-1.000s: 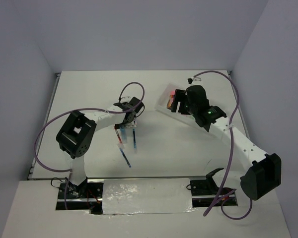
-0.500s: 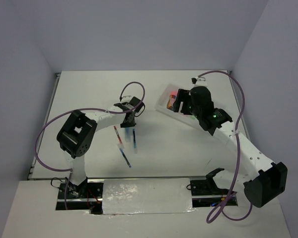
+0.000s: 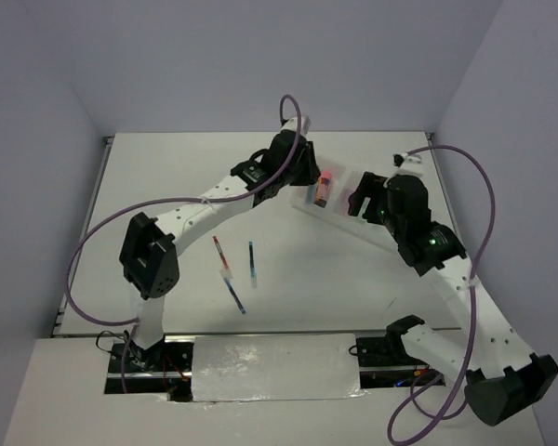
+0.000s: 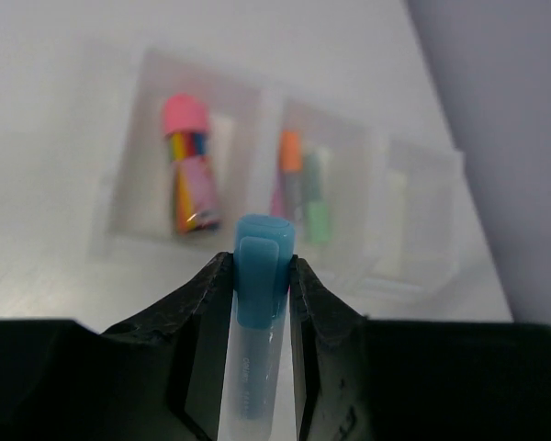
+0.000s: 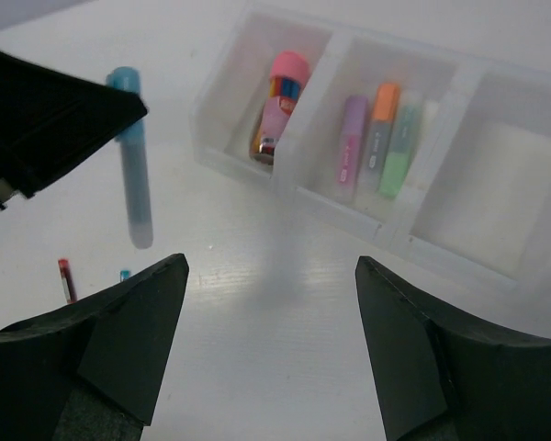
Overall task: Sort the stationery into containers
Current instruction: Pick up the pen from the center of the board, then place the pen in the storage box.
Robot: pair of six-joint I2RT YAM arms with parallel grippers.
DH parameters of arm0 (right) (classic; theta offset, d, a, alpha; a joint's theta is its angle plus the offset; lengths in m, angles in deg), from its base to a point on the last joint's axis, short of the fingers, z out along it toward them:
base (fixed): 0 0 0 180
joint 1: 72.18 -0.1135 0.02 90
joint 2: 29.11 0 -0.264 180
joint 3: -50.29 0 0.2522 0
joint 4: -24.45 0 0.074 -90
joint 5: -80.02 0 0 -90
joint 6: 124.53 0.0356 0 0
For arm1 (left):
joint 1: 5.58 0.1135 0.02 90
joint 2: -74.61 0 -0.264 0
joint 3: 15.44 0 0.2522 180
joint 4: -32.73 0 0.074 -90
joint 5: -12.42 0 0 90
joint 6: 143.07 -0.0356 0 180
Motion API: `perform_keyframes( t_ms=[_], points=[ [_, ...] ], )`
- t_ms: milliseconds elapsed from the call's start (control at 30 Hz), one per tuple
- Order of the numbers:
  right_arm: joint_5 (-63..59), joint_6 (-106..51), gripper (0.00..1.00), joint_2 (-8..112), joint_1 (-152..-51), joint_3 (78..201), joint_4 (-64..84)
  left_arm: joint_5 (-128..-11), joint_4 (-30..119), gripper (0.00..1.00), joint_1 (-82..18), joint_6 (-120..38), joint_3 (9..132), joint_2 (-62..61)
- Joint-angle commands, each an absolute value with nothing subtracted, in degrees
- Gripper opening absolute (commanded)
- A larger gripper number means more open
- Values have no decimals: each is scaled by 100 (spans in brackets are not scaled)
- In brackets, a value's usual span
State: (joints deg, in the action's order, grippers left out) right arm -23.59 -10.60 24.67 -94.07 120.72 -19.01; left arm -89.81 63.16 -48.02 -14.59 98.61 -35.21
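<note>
The light-blue marker [image 5: 133,175] is hanging clamped by its cap in the left tool [image 4: 260,271], off the surface [image 3: 167,177] near the tray [image 5: 349,216]. The right tool [image 5: 271,271] is hovering near the tray, spread wide, while a red pen [image 3: 220,251] and a blue pen [image 3: 251,263] are lying on the surface well apart from it.

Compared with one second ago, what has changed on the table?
The left claw swung away from the red pen and dark-blue pen toward the tray, carrying a light-blue marker. The right claw, open, shifted right along the tray. Both pens stayed put.
</note>
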Motion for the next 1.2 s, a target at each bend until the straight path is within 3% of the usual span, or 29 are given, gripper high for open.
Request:
perform_keyframes(
  t_ms=[0, 133, 300, 500, 600, 633, 800, 900, 1067, 1167],
  points=[
    [-2607, -1027, 82, 1897, -9197, 12241, -2235, -8015, 5600, 0, -4874, -1809, 10718, -4471],
    [-2616, -1132, 82, 1528, -9143, 12521, -2552, -7548, 5151, 0, -4961, -2028, 11748, -5308],
    [-2572, -1220, 82, 1273, -9143, 12689, -2912, -7459, 4703, 10, -4997, -2134, 12655, -6195],
    [-2572, -1317, 82, 1026, -9143, 12681, -3071, -7389, 4176, 38, -4997, -1985, 13085, -6812],
    [-2493, -1334, 82, 1044, -9143, 12584, -3062, -7450, 4139, 76, -4988, -1932, 13340, -6953],
    [-2458, -1326, 82, 1052, -9143, 12540, -3054, -7442, 4201, 99, -4988, -1941, 13367, -6927],
    [-1818, -1317, 82, 1201, -9170, 12137, -2720, -7749, 4350, 99, -4936, -2230, 12376, -5620],
    [-1456, -1247, 80, 1492, -9484, 11960, -2413, -8819, 5314, 99, -4655, -1933, 11663, -4434],
    [-2316, -773, 77, 3483, -11259, 12380, -1982, -10742, 7670, 99, -3794, -1607, 10452, -2301],
    [-2562, -377, 76, 4750, -11972, 12847, -1562, -10984, 8489, 99, -3127, -1440, 8977, -1032]
  ],
)
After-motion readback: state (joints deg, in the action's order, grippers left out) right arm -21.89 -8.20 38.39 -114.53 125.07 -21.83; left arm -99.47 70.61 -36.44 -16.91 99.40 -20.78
